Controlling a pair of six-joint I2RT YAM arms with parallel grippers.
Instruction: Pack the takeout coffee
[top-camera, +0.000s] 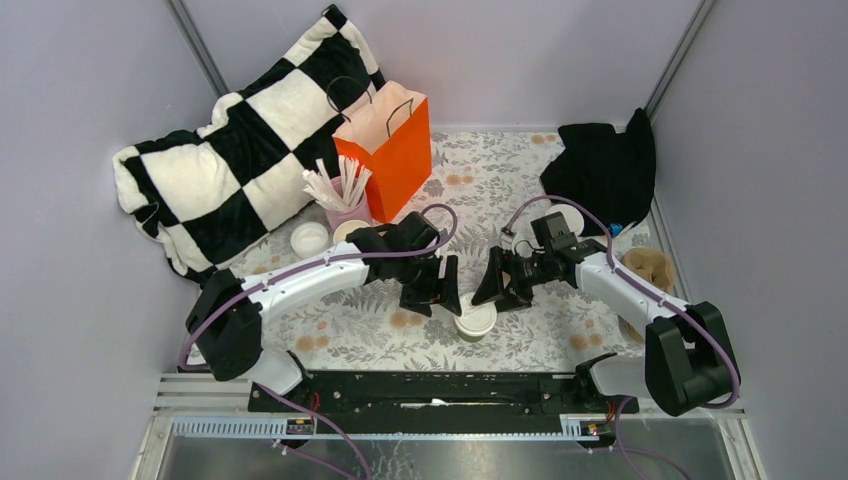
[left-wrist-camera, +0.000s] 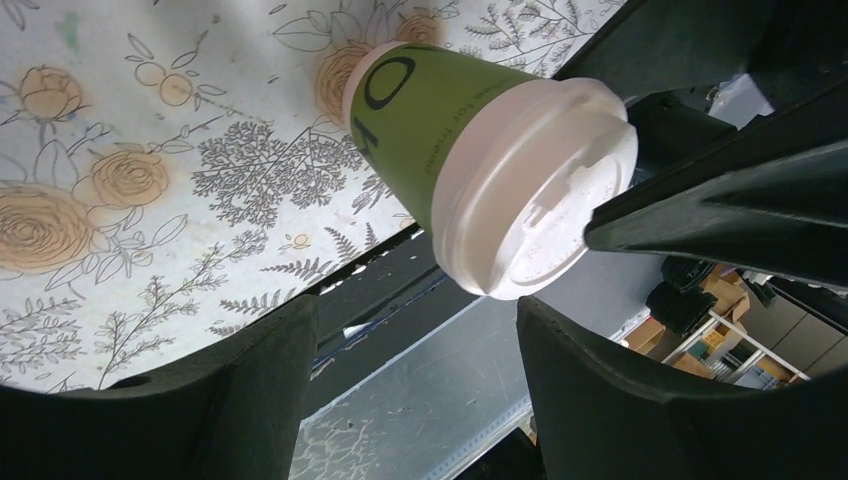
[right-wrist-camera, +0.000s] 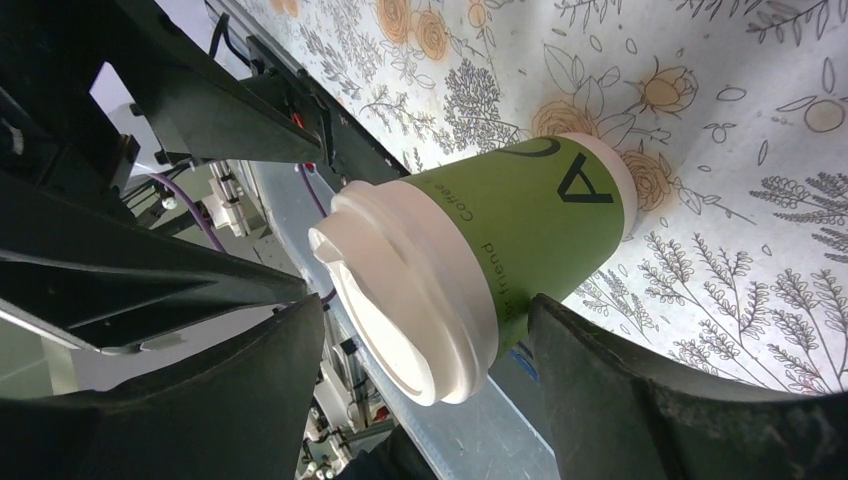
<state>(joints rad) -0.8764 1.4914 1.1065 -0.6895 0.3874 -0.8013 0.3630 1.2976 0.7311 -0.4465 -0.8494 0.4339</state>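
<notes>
One takeout coffee cup (top-camera: 475, 320), green paper with a white lid, stands upright on the floral tablecloth between both grippers. My left gripper (top-camera: 441, 288) hangs just left of it, open and not touching it. In the left wrist view the cup (left-wrist-camera: 450, 120) sits beyond the spread fingers (left-wrist-camera: 250, 400), and nothing lies between them. My right gripper (top-camera: 496, 284) is just right of the cup and also open. In the right wrist view the cup (right-wrist-camera: 540, 220) lies between its wide-spread fingers (right-wrist-camera: 640, 400), and no firm grip shows. A second lidded green cup is not clearly in view.
An orange paper bag (top-camera: 395, 145) stands open at the back centre, beside a pink cup of white sticks (top-camera: 340, 200). Two white round lids (top-camera: 310, 238) lie near it. A checkered cushion (top-camera: 240, 150) is at the back left. A black cloth (top-camera: 605, 165) and a brown object (top-camera: 648, 268) are on the right.
</notes>
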